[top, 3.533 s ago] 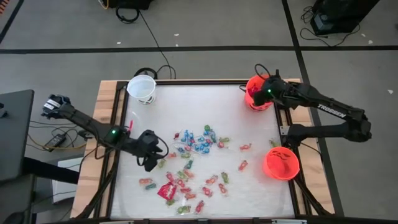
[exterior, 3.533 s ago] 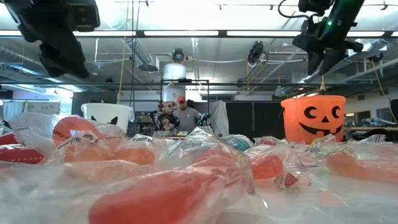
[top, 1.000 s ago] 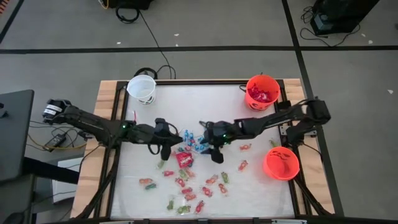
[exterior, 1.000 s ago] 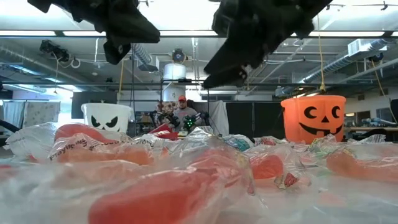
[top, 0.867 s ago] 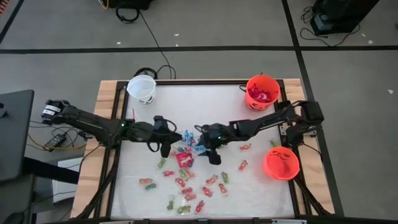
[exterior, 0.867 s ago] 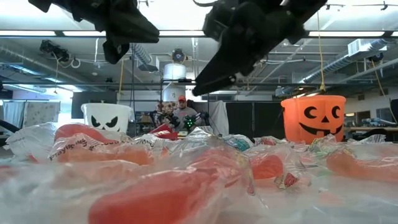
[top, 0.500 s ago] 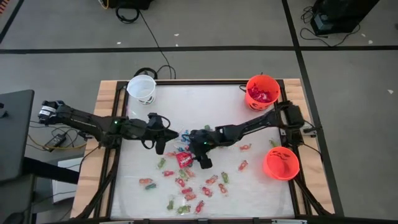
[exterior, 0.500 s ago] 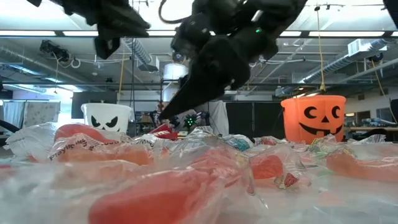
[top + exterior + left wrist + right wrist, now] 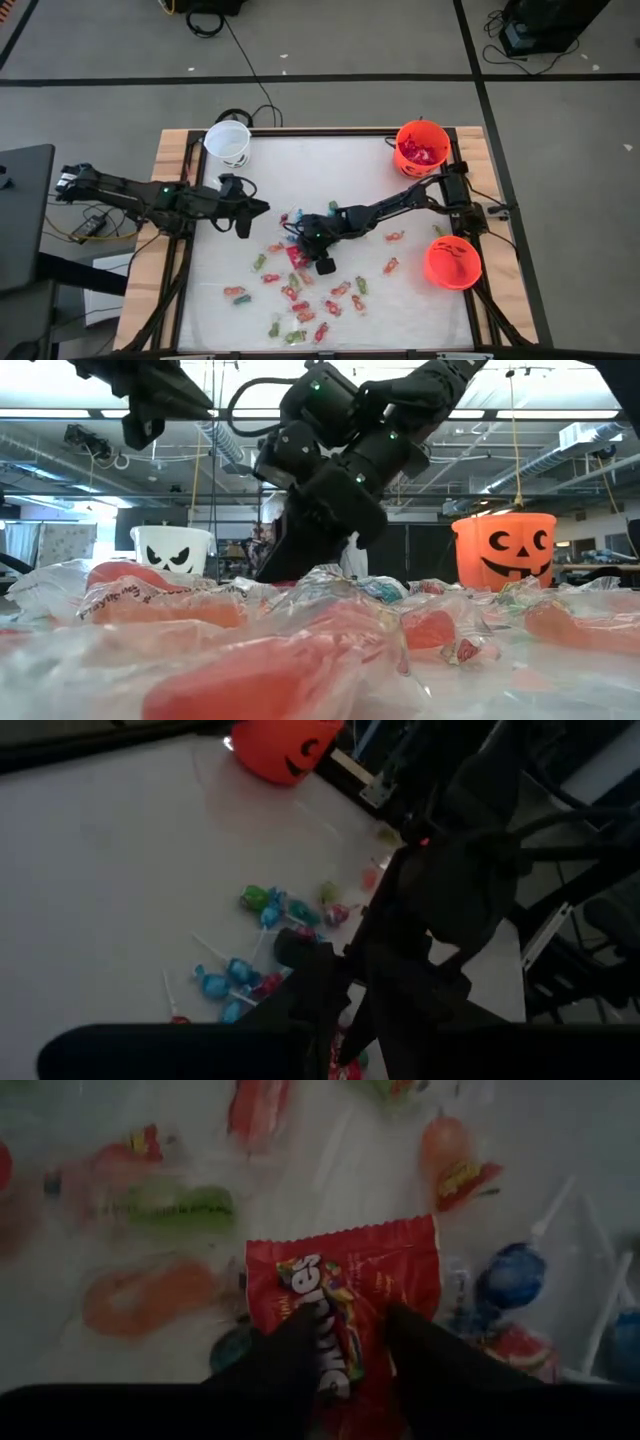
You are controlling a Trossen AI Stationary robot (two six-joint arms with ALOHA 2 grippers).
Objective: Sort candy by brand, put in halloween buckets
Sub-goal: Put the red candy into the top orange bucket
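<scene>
Left arm extends from the counter's (image 9: 330, 160) left edge toward the centre. The left hand (image 9: 243, 218) hangs above bare counter, just to the left of the nearest lollipops; whether its fingers are apart or together cannot be told. The white bucket (image 9: 228, 142) stands beyond this hand at the far left corner; in the low view its dark ghost face (image 9: 172, 550) shows.

Centre: the loose candy (image 9: 300, 300) is spread across the middle of the counter, around and nearer than the right hand. It includes blue-wrapped lollipops (image 9: 240, 970), green pieces (image 9: 165, 1205) and orange pieces (image 9: 145, 1295).

Right arm reaches in from the right edge, down into the scatter. The right hand (image 9: 305, 245) is lowered over a red Skittles packet (image 9: 350, 1295) lying flat on the counter. In the right wrist view its two dark fingers (image 9: 290, 1355) stand apart, one to each side of the packet's printed middle, tips at the wrapper; a firm clamp cannot be confirmed.

Right side: one orange bucket (image 9: 421, 148) stands at the far right corner, well beyond the right hand, with red packets inside. The low view shows a jack-o'-lantern face (image 9: 505, 550) on it. A second orange bucket (image 9: 452, 262) sits at the right edge, level with the right hand and well apart from it.
</scene>
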